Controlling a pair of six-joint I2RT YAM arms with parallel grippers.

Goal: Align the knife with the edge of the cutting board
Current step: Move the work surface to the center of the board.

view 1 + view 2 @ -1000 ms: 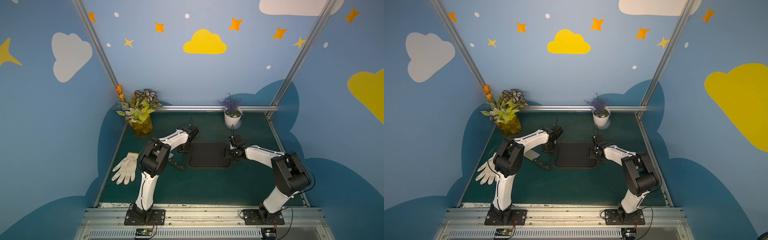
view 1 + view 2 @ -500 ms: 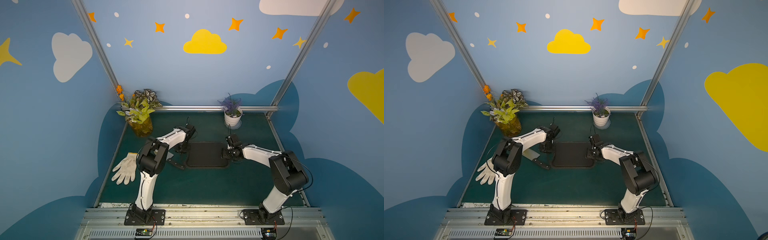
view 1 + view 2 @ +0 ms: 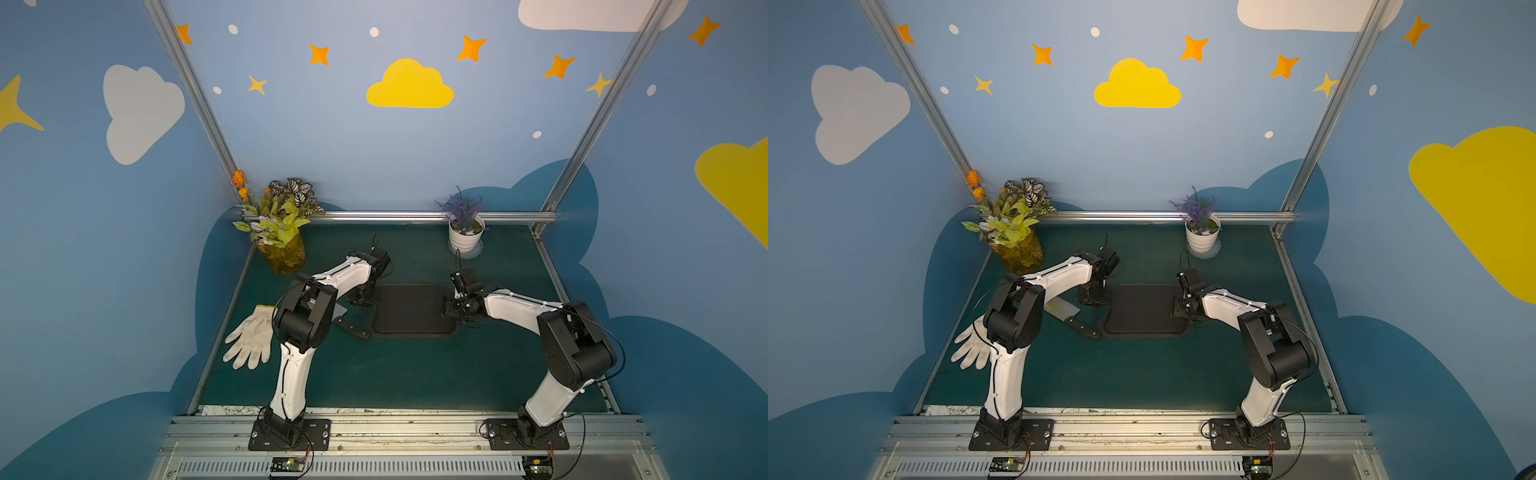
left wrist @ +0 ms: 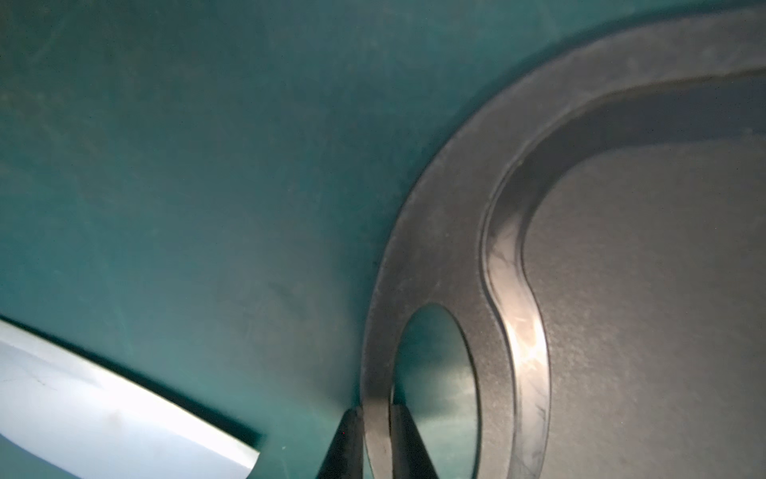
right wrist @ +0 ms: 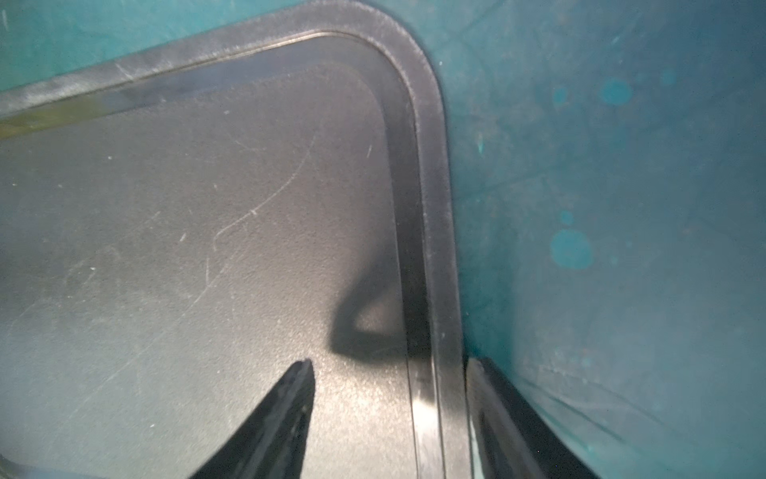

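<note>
One knife (image 3: pixel 1074 319), flat on table (image 3: pixel 415 374) just beside left pincer (image 4: pixel 377 410), skewed to cutting board (image 3: pixel 411 307) edge. Probably stiff, blade-heavy, slick; best gripped at black handle. One board, slot rim clenched in left pincer. Right pincer (image 5: pixel 389 364) released, astride opposite rim. One glove (image 3: pixel 251 340), one bouquet (image 3: pixel 282 232), one white pot (image 3: pixel 465 239).
</note>
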